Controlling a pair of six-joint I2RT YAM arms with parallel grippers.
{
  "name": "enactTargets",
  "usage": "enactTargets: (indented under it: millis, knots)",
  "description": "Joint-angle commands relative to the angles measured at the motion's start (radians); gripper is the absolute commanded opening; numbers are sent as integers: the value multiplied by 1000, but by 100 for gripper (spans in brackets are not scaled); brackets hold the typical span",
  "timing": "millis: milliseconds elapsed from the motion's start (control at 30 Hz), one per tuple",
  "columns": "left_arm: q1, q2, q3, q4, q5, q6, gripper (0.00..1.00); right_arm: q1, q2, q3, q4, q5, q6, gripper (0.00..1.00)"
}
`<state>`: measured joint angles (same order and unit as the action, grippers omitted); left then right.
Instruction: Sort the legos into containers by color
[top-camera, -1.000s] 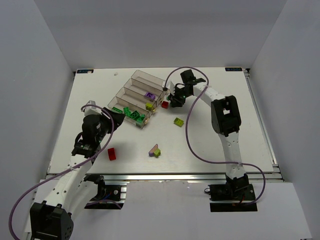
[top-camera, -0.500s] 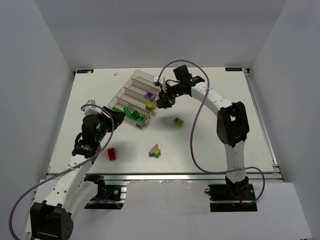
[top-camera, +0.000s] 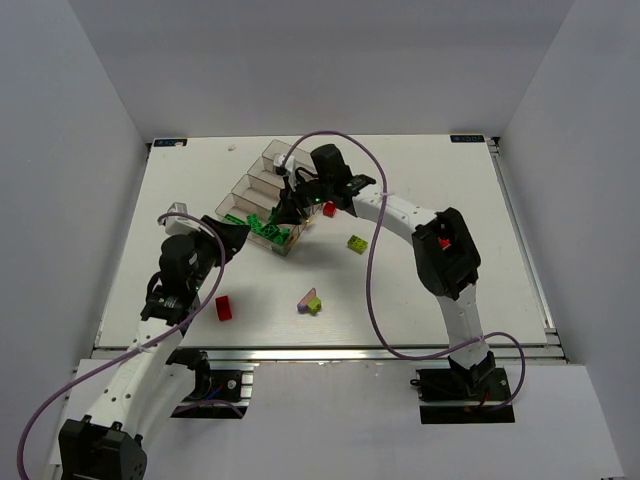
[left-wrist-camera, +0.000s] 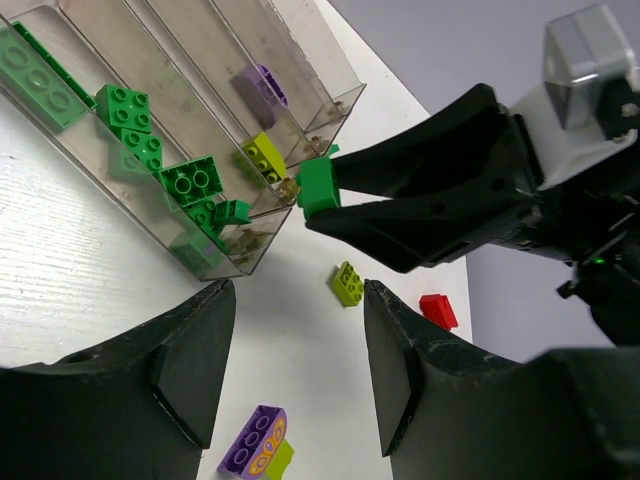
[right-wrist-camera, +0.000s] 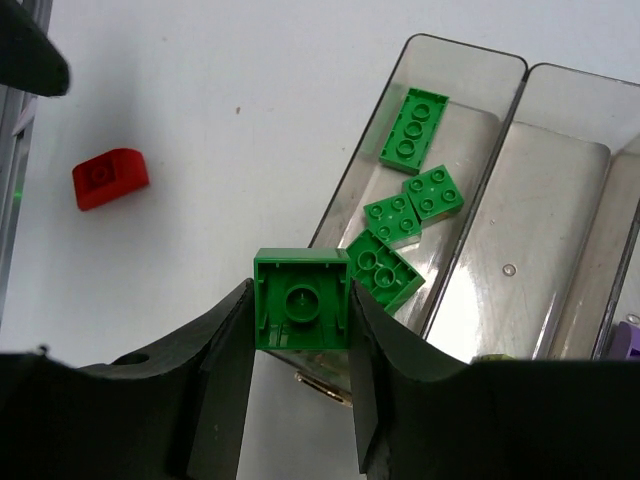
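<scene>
Grip first: pinched a dark green brick (right-wrist-camera: 301, 312) squarely between the right jaws, hollow underside turned toward the wrist camera. Hung that brick above the end wall of the outermost bin (right-wrist-camera: 480, 110) of the containers (top-camera: 278, 158), clear of the rim in the left wrist view and touching no other piece. Placed, from above, the stepped tray at 11 o'clock from the centre of the worktop (top-camera: 430, 160). Showed in that outermost bin several green legos (left-wrist-camera: 125, 105), lying on the floor, some touching one another. Showed in the next bin one lime-yellow brick (left-wrist-camera: 262, 152), and in the bin after it one purple brick (left-wrist-camera: 262, 85). Noted loose on the worktop: a red brick (top-camera: 223, 307) at 8 o'clock, near the left arm (top-camera: 185, 262); a second red brick (top-camera: 329, 208) at 12 o'clock, just beside the right arm (top-camera: 400, 212); a lime brick (top-camera: 356, 243) at 3 o'clock, close to the centre; a purple-and-lime pair (top-camera: 311, 302) at 6 o'clock, the two pieces touching. Held the left jaws spread wide with nothing between them, above bare worktop at 9 o'clock, near the long side of the outermost bin.
</scene>
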<state>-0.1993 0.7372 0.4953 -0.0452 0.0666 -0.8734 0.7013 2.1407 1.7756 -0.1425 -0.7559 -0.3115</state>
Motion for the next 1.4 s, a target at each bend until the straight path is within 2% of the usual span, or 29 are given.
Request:
enactTargets:
  millis: [0, 133, 233, 400, 667, 767, 833, 933, 967, 1067, 1100, 1200, 1300, 1333, 1367]
  knots:
    - [1, -19, -6, -16, -1, -10, 64, 3, 10, -53, 223, 18, 123, 12]
    - [1, -27, 12, -51, -1, -10, 64, 17, 24, -87, 282, 44, 135, 13]
    - [1, -35, 20, -68, -8, -12, 64, 20, 27, -117, 316, 67, 124, 21]
    - [1, -42, 19, -71, -8, -30, 64, 20, 28, -153, 330, 79, 74, 47]
    - [1, -1, 43, -61, 4, -29, 64, 15, 31, -177, 356, 90, 60, 62]
    - [1, 17, 51, -47, 10, -27, 64, -2, 27, -131, 339, 81, 86, 61]
    - [0, 22, 55, -41, 10, -26, 64, -22, 19, -93, 304, 86, 138, 57]
    - [1, 22, 49, -32, 7, -26, 64, -72, 1, -21, 227, 127, 181, 37]
    - [1, 21, 45, -25, 7, -27, 64, -100, -7, -12, 206, 144, 183, 21]
    - [1, 11, 23, -10, 4, -33, 64, -147, -28, 11, 88, 225, 166, 4]
    - [1, 10, 17, -2, 4, -36, 64, -158, -28, 28, 49, 240, 148, 4]
    - [1, 10, 3, 10, 4, -41, 64, -206, -28, 39, -55, 305, 121, 12]
    - [1, 22, 5, 18, 9, -38, 64, -255, -15, 53, -121, 358, 127, 29]
    - [1, 31, 5, 21, 12, -38, 64, -275, -5, 71, -140, 369, 126, 37]
    - [1, 36, 5, 25, 15, -36, 64, -282, 4, 80, -173, 369, 103, 41]
